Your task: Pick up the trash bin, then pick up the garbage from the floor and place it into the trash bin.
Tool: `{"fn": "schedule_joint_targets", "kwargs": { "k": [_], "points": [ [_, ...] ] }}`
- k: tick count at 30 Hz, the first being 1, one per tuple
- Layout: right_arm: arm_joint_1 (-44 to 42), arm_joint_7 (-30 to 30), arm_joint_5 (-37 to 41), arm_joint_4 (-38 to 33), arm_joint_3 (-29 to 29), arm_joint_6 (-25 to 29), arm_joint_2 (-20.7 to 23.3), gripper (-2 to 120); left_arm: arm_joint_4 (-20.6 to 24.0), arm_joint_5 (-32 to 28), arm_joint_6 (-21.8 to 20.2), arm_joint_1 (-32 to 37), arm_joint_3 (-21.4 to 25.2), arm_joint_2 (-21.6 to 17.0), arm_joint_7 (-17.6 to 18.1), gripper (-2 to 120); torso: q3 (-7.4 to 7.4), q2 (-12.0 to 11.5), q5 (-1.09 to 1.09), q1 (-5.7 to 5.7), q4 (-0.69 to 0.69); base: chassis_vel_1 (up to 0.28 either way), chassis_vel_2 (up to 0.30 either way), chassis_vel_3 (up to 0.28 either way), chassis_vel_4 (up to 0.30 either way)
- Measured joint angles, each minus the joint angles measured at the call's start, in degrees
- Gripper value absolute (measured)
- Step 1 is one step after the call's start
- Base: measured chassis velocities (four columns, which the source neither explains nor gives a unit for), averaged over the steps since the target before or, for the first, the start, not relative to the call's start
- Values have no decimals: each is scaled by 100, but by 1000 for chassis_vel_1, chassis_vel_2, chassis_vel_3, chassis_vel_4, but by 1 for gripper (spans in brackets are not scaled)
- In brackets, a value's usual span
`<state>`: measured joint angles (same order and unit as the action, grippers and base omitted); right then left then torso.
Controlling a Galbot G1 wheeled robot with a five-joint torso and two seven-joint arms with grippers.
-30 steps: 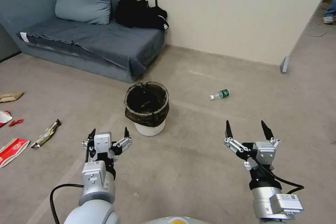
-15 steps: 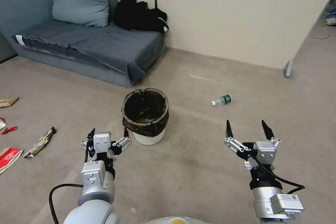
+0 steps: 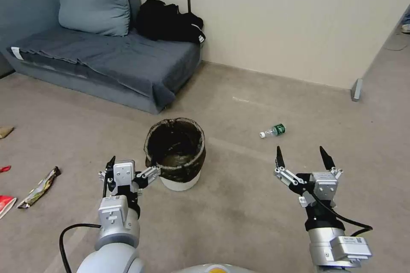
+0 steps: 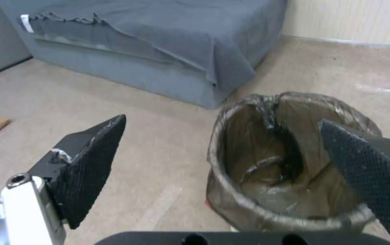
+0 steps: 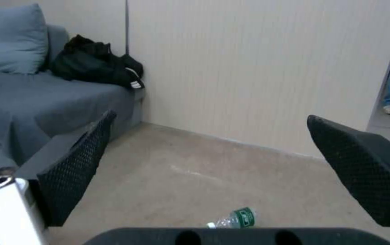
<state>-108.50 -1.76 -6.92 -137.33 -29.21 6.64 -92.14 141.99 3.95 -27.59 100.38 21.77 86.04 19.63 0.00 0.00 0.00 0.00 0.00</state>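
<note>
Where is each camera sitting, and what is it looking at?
Head view: up on the robot's head, looking down at the floor, the trash bin and the bottle; both arms show, with the left tool and right tool open.
Left wrist view: on the left arm, facing the trash bin and sofa; its own fingers show.
Right wrist view: on the right arm, facing the wall and bottle; its own fingers show.
Shared: both wrist views see the sofa.

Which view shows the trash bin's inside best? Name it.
The left wrist view: the trash bin sits close, its dark liner visible down to the bottom. The head view shows the whole bin from farther off. The right wrist view catches just a sliver at its edge.
</note>
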Motion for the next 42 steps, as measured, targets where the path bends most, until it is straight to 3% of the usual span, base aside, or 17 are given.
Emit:
{"fn": "schedule_joint_targets", "kwargs": {
  "k": [30,42],
  "points": [
    [30,41,79,90,13,375,0,100,-36,-42,-9,-47,-17,43,0,100,0,0,0,0,0,-67,67,66,-69],
    [39,68,-42,165,10,464,0,100,-182,-995,-405,-513,31,14,0,100,0,0,0,0,0,0,0,0,0]
  ]
}}
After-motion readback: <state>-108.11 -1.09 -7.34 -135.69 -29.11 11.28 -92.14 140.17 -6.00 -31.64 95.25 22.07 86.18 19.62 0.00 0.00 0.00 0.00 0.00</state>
